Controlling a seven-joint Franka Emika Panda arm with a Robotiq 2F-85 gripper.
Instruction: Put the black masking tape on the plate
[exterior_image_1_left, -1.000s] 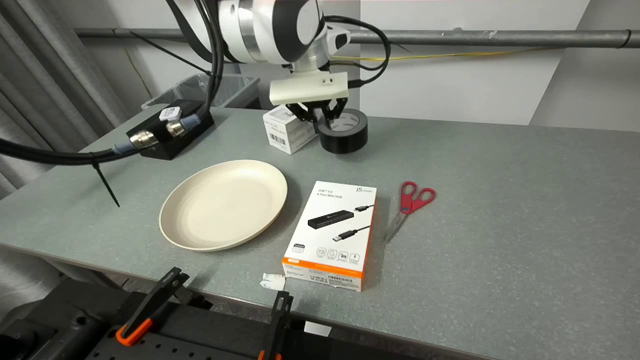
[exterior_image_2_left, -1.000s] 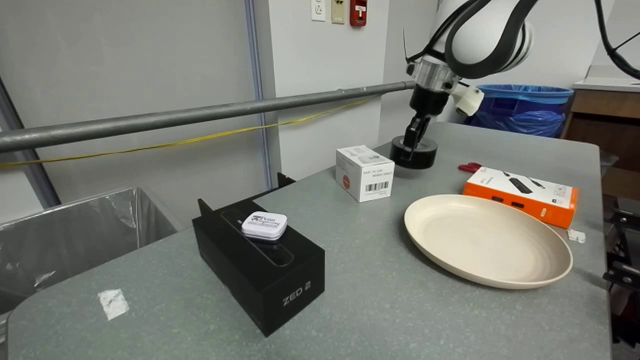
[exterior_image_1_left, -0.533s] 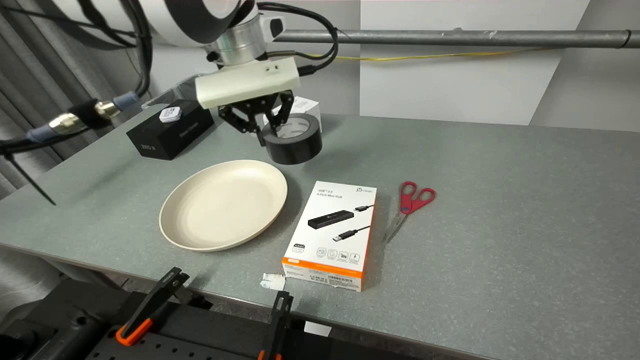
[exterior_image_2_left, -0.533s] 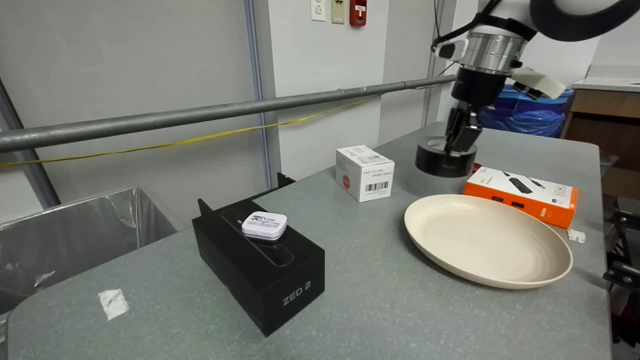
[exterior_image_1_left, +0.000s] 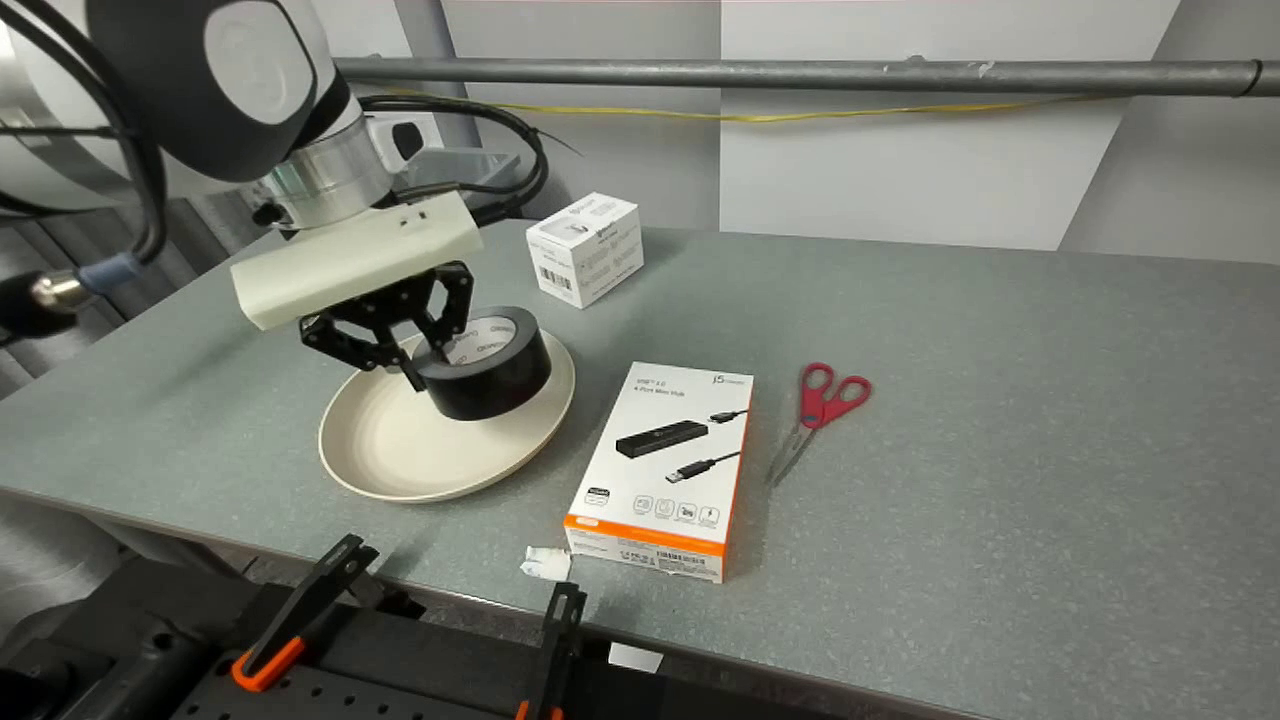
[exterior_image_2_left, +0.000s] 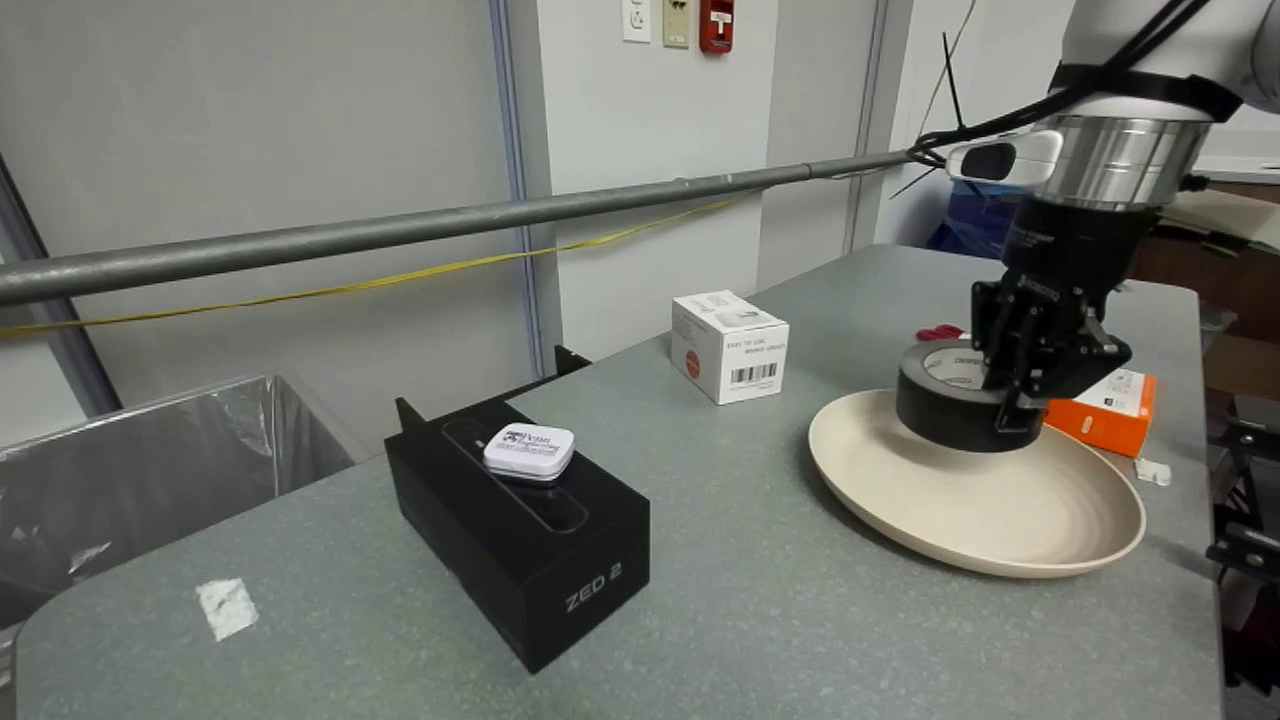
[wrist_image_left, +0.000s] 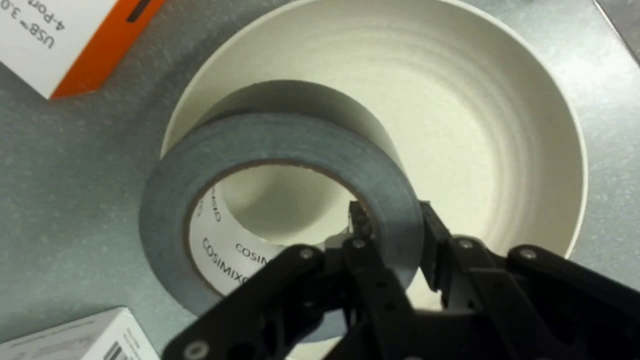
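Black masking tape roll (exterior_image_1_left: 492, 387), presumably stiff and rather heavy, is held over the cream plate (exterior_image_1_left: 400, 443) by fingers (wrist_image_left: 433, 245) closed across its ring wall, likely the surest hold.

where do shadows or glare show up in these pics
Wrist view: a soft shadow on the plate, seen through the hole of the tape, and pale glare on the table toward the top right; in an exterior view, bright glints on the bin liner.

Underside of tape (exterior_image_2_left: 940, 412) hidden, clearance uncertain.
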